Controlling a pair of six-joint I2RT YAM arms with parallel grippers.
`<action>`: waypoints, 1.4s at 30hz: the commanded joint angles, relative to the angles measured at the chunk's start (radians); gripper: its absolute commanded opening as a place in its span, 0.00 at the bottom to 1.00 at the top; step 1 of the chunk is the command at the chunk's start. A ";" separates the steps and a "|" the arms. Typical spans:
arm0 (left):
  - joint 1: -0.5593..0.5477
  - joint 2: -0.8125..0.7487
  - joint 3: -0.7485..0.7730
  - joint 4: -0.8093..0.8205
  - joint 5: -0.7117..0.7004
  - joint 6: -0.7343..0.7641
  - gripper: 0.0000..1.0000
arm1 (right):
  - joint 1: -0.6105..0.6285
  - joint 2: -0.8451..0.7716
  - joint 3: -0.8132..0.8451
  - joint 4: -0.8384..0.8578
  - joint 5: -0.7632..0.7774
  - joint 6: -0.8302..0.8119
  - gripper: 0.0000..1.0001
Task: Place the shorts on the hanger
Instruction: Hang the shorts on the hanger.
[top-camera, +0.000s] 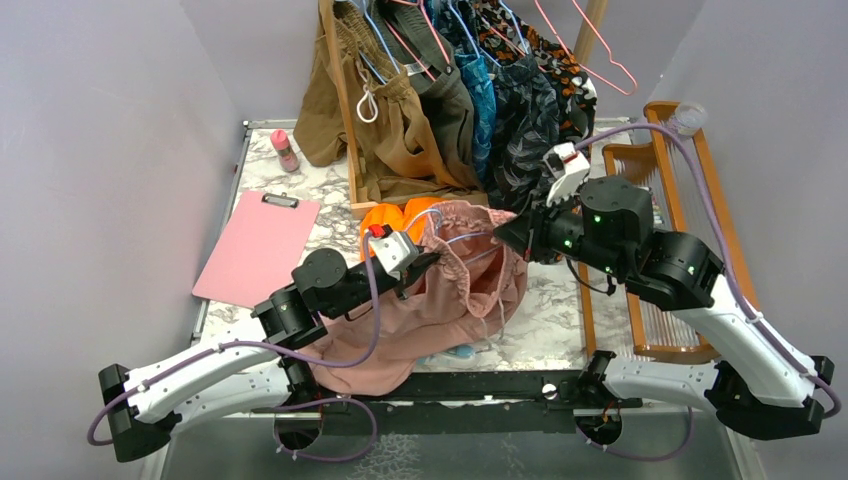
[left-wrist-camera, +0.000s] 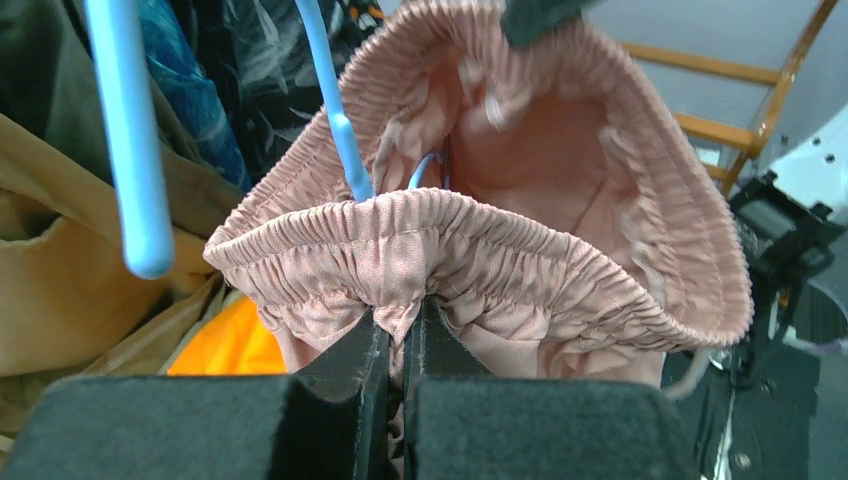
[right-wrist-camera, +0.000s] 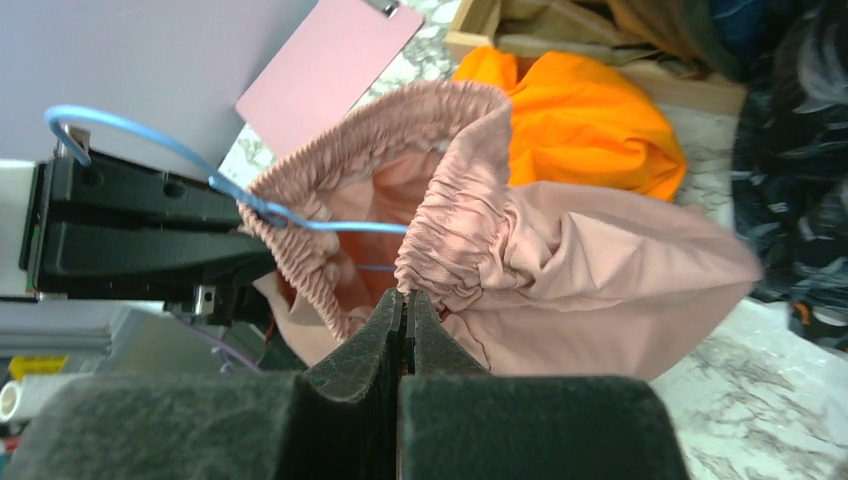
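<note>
Left hand is closed tight on the gathered waistband of the shorts, with a fold of pink elastic pinched between its jaws. Right hand is closed too, nipping the opposite side of the same waistband.

In the top view the left arm reaches in from 7 o'clock and the right arm bends in from 4 o'clock, its hand pointing toward 9. The waist gapes open between them, with the left hand at its 9 o'clock rim and the right hand at 3. The legs drape toward 6 onto the bench.

The hanger crosses the rim beside the left hand. Its wire runs into the opening and its hook stays outside.
</note>
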 joint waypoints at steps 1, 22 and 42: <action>0.000 -0.013 -0.013 0.237 -0.071 -0.032 0.00 | 0.002 -0.010 -0.062 0.105 -0.176 0.022 0.01; 0.000 -0.007 -0.031 0.345 0.046 -0.127 0.00 | 0.002 0.044 -0.108 0.409 -0.475 0.090 0.01; 0.000 -0.146 -0.188 0.516 0.081 -0.289 0.00 | 0.002 -0.017 -0.319 0.465 -0.510 0.138 0.03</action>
